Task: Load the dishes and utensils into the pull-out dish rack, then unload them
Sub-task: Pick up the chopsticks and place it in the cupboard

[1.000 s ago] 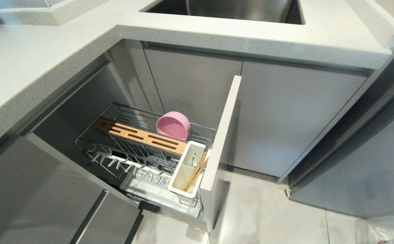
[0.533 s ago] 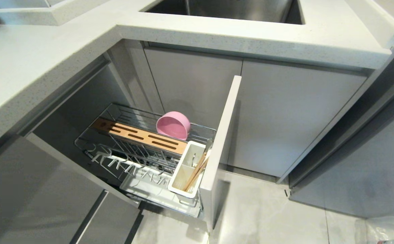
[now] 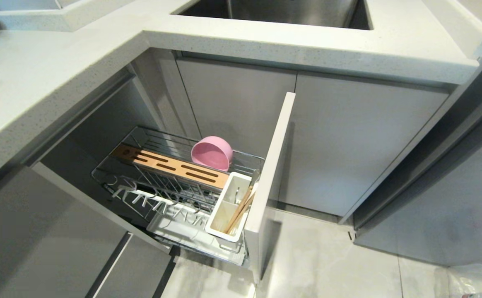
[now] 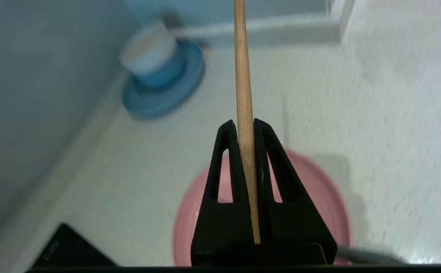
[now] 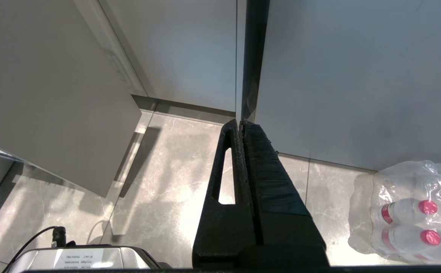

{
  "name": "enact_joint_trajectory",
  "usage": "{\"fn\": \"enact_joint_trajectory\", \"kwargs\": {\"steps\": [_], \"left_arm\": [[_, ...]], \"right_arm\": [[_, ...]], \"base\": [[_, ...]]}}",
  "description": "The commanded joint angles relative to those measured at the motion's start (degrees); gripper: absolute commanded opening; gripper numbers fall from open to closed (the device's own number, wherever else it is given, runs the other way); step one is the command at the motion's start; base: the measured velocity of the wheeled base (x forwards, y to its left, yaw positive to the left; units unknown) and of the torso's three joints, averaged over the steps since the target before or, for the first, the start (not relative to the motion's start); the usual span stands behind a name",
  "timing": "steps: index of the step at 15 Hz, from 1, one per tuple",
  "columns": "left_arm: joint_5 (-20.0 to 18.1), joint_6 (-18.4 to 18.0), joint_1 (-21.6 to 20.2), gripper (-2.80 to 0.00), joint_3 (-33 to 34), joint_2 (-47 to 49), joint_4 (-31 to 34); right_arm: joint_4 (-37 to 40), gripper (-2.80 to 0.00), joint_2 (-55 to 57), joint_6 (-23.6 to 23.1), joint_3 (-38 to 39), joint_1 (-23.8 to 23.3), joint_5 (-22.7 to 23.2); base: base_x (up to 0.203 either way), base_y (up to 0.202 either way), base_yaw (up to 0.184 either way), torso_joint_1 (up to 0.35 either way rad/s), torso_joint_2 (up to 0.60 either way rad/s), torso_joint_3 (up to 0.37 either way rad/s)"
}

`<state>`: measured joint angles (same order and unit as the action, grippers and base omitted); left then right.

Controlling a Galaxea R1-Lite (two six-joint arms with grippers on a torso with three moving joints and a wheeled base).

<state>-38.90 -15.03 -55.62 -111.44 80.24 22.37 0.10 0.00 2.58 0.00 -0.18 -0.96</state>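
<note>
A pale speckled countertop (image 3: 50,78) wrapped round the corner above grey cabinet fronts (image 3: 348,140) and a grey tiled floor (image 3: 328,256), with a steel sink (image 3: 274,10) set in the top. Below, the pull-out dish rack (image 3: 174,182) stood drawn out, holding a pink bowl (image 3: 212,152) and chopsticks (image 3: 239,210) in its white caddy (image 3: 228,207). Over the counter, the left gripper (image 4: 245,125) pinched a single wooden chopstick (image 4: 242,68), with the pink plate (image 4: 319,197) directly beneath it and a blue cup and saucer (image 4: 160,76) beyond. The right gripper (image 5: 241,125) hung closed and empty above the floor, bottled water (image 5: 406,212) off to one side.
</note>
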Motion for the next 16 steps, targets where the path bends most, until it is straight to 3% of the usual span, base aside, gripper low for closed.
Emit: {"fn": "enact_joint_trajectory", "kwargs": {"steps": [1, 3, 5, 8, 11, 13, 15, 16], "left_arm": [[1.9, 1.8, 2.3, -2.80, -0.1, -3.7, -2.6], [4.3, 10.7, 8.1, -2.80, 0.0, -5.9, -8.8], [9.3, 18.0, 14.7, -2.80, 0.7, -8.6, -14.3], [16.8, 26.2, 28.1, -2.80, 3.2, -12.0, -17.9], [20.4, 31.2, 43.9, -2.80, 11.6, -16.7, -18.5], [21.3, 32.6, 51.8, -2.80, 18.5, -20.3, -13.1], [20.5, 33.2, 56.8, -2.80, 20.4, -22.1, 1.6], [17.9, 33.2, 57.8, -2.80, 21.0, -22.4, 8.3]], "right_arm": [[0.0, -2.80, 0.0, 0.0, 0.1, 0.0, 0.0], [0.0, -2.80, 0.0, 0.0, 0.1, 0.0, 0.0], [0.0, -2.80, 0.0, 0.0, 0.1, 0.0, 0.0], [0.0, -2.80, 0.0, 0.0, 0.1, 0.0, 0.0], [0.0, -2.80, 0.0, 0.0, 0.1, 0.0, 0.0], [0.0, -2.80, 0.0, 0.0, 0.1, 0.0, 0.0], [0.0, -2.80, 0.0, 0.0, 0.1, 0.0, 0.0], [0.0, -2.80, 0.0, 0.0, 0.1, 0.0, 0.0]], "base": [[0.000, 0.000, 0.000, 0.000, 0.00, 0.000], [0.000, 0.000, 0.000, 0.000, 0.00, 0.000], [0.000, 0.000, 0.000, 0.000, 0.00, 0.000], [0.000, 0.000, 0.000, 0.000, 0.00, 0.000], [0.000, 0.000, 0.000, 0.000, 0.00, 0.000], [0.000, 0.000, 0.000, 0.000, 0.00, 0.000], [0.000, 0.000, 0.000, 0.000, 0.00, 0.000], [0.000, 0.000, 0.000, 0.000, 0.00, 0.000]]}}
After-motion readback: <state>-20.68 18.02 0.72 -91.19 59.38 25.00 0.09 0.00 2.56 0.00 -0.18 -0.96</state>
